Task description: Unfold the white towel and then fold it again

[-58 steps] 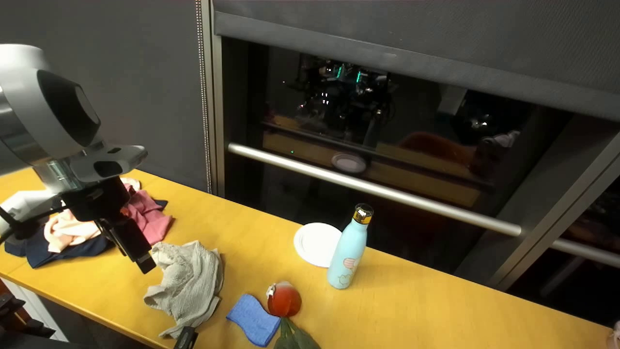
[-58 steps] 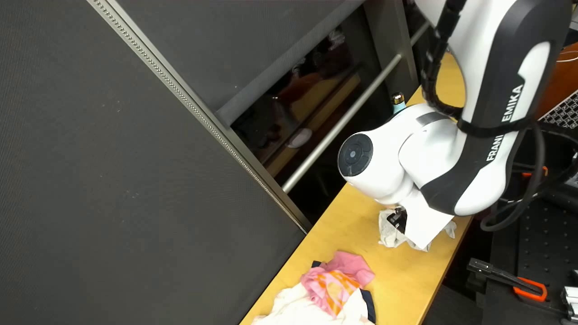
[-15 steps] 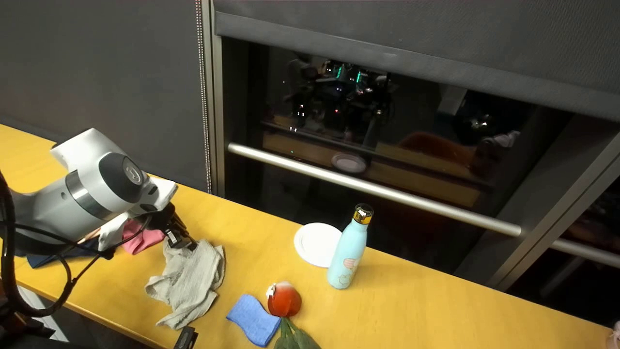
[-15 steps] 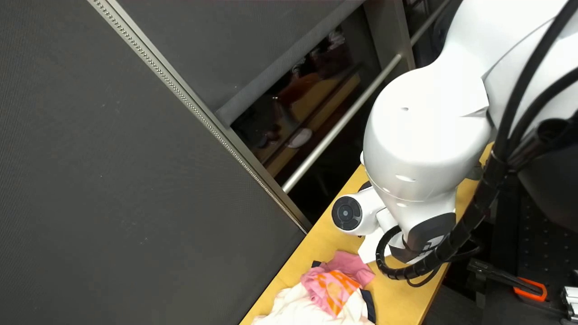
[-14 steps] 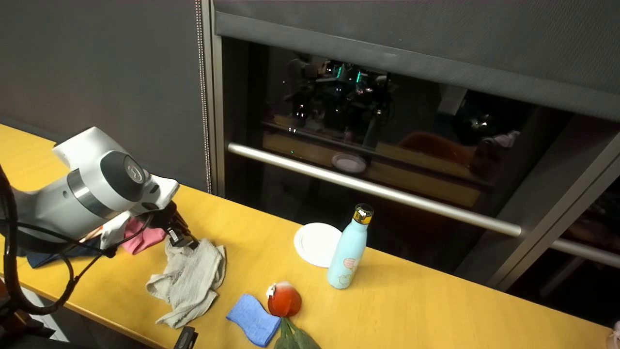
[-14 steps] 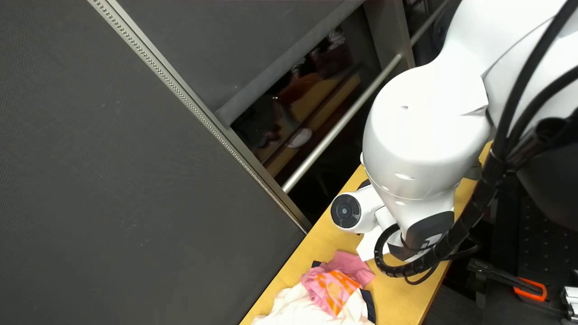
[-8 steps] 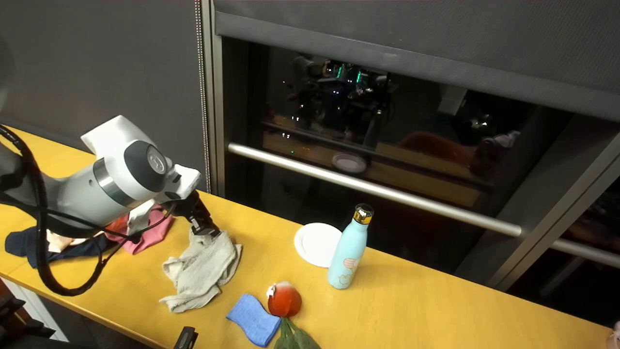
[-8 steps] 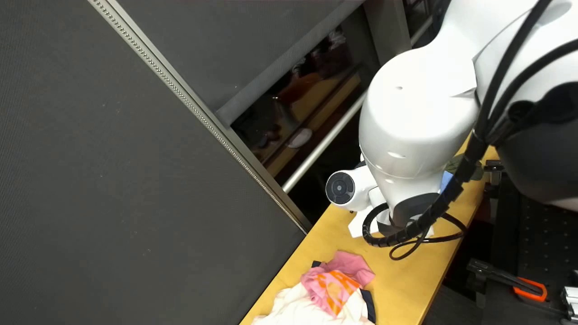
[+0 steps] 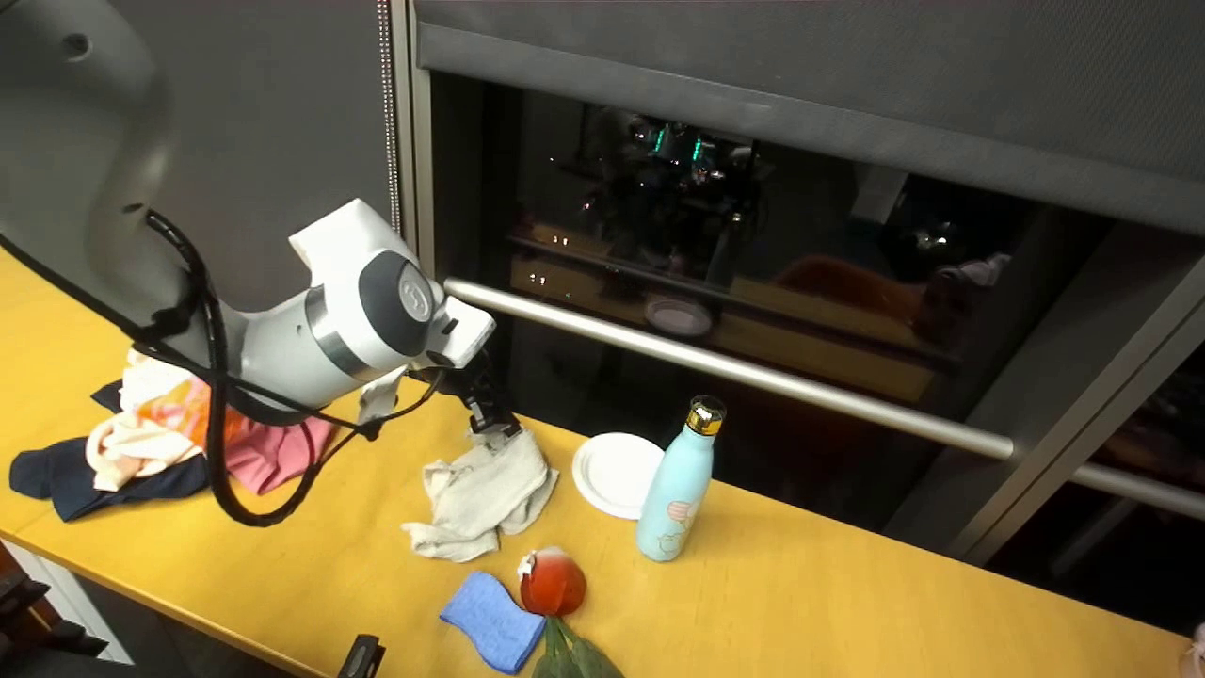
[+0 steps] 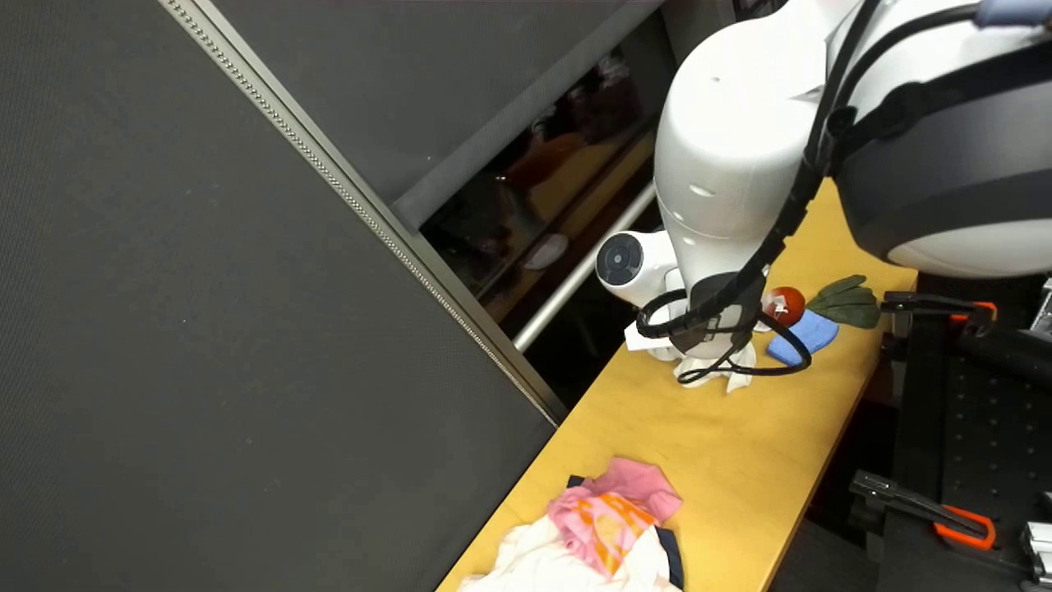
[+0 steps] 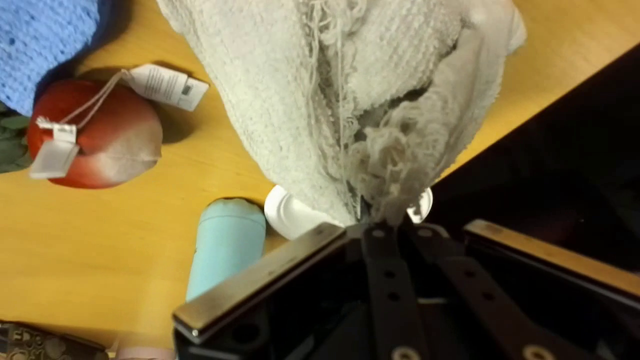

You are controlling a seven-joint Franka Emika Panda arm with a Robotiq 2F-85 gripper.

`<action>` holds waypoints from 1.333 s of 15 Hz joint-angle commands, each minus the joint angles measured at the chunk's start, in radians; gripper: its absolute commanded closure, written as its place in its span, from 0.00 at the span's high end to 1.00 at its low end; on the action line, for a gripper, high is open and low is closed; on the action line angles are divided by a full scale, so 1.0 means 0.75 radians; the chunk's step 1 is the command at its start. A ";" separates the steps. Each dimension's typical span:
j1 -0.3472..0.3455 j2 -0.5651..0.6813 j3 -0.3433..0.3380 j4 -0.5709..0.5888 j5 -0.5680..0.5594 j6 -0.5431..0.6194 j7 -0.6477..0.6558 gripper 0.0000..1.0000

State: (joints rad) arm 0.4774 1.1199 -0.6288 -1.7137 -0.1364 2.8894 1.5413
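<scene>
Black two-finger gripper (image 11: 389, 226) is clamped on the rumpled off-white cloth towel (image 9: 488, 499) — by a frayed bit. The rest drapes down near the round white plate (image 9: 612, 476) (can't tell if it touches the yellow wooden tabletop (image 9: 828, 612)).

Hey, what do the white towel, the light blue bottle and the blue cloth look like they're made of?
White towel: soft, matte woven fabric, perhaps cotton; nubbly weave and loose threads show in the wrist view.
Light blue bottle: probably painted metal, judging by its smooth printed body and shiny gold cap; plastic is possible.
Blue cloth: matte, knit-like textile, bumpy surface; fibre unclear.
</scene>
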 commanded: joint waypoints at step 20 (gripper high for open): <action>0.156 -0.229 -0.382 -0.202 0.071 -0.001 0.191 0.01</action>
State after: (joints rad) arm 0.5670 0.9173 -0.8708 -1.8733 -0.1076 2.8847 1.6188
